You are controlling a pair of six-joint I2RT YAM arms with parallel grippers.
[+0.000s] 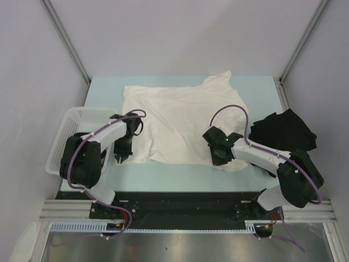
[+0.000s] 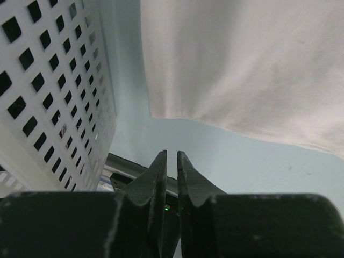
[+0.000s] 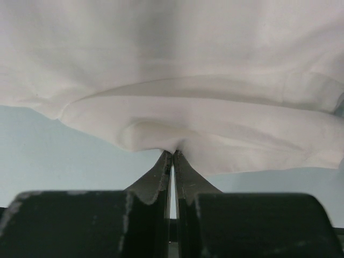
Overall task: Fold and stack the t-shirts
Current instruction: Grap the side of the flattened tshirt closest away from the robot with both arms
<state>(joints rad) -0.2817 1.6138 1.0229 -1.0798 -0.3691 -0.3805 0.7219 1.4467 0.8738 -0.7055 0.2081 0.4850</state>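
Observation:
A cream-white t-shirt lies spread in the middle of the pale table, plain side up. My right gripper is at its near right edge and is shut on a fold of the hem, which bunches at the fingertips. My left gripper is shut and empty just off the shirt's near left corner, pointing toward the table's near edge, between the shirt and the basket. A crumpled black t-shirt lies at the right side of the table.
A white plastic mesh basket stands at the left table edge, close beside my left arm; its wall fills the left of the left wrist view. Grey walls enclose the table on three sides.

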